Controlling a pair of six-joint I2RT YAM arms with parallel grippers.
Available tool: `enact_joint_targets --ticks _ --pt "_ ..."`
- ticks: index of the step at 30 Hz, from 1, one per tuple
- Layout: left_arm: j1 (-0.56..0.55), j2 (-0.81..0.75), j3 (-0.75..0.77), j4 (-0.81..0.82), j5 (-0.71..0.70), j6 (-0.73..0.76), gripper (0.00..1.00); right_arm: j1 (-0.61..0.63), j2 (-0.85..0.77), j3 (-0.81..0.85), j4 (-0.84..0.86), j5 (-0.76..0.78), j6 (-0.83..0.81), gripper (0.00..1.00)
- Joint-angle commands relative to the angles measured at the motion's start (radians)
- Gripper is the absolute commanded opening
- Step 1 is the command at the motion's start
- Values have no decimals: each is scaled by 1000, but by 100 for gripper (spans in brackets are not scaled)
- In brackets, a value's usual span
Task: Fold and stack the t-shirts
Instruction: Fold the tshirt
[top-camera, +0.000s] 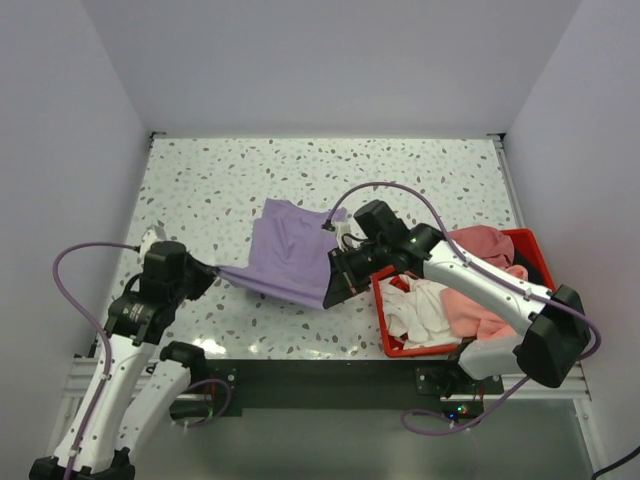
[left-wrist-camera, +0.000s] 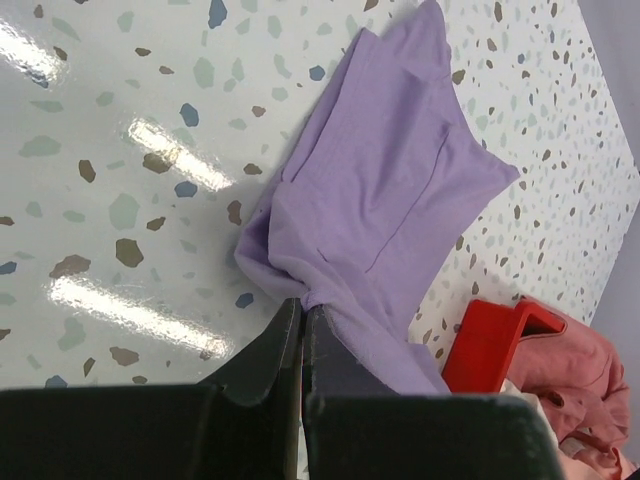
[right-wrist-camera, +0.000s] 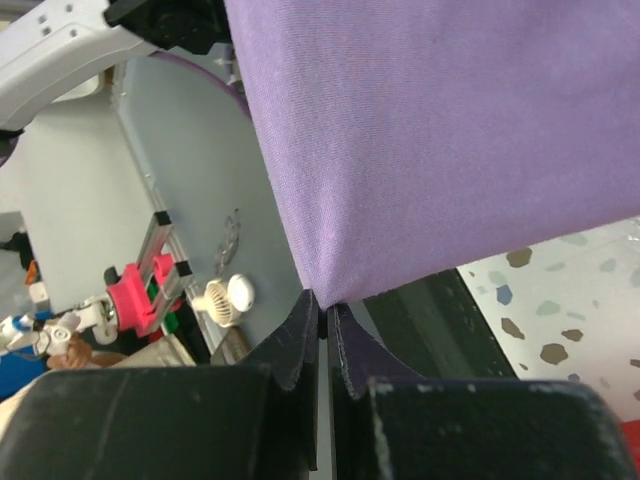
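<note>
A lavender t-shirt (top-camera: 288, 252) hangs stretched over the middle of the table, its far part resting on the surface. My left gripper (top-camera: 213, 269) is shut on its near left corner; in the left wrist view the lavender t-shirt (left-wrist-camera: 390, 190) bunches at the left gripper (left-wrist-camera: 303, 304). My right gripper (top-camera: 330, 297) is shut on the near right corner, and in the right wrist view the lavender t-shirt (right-wrist-camera: 440, 140) rises from the right gripper (right-wrist-camera: 324, 300). More t-shirts, salmon pink (top-camera: 478, 315), dusty rose (top-camera: 483, 243) and white (top-camera: 418, 310), lie crumpled in the bin.
A red plastic bin (top-camera: 523, 240) stands at the table's near right, right beside my right arm. The speckled table (top-camera: 220, 180) runs to walls at the back and on both sides. A black rail (top-camera: 330, 375) borders the near edge.
</note>
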Motion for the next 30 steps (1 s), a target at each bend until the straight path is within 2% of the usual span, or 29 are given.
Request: enact_joint_targets --ticks 1,13,30 --pt "6 14 68 -13 -147 10 0 -1 -37 21 -19 -131 21 0" --pt "6 188 131 134 -205 38 0 -125 78 10 134 -204 38 0" --pt "6 471 215 353 -258 95 0 -269 215 66 144 -174 9 0"
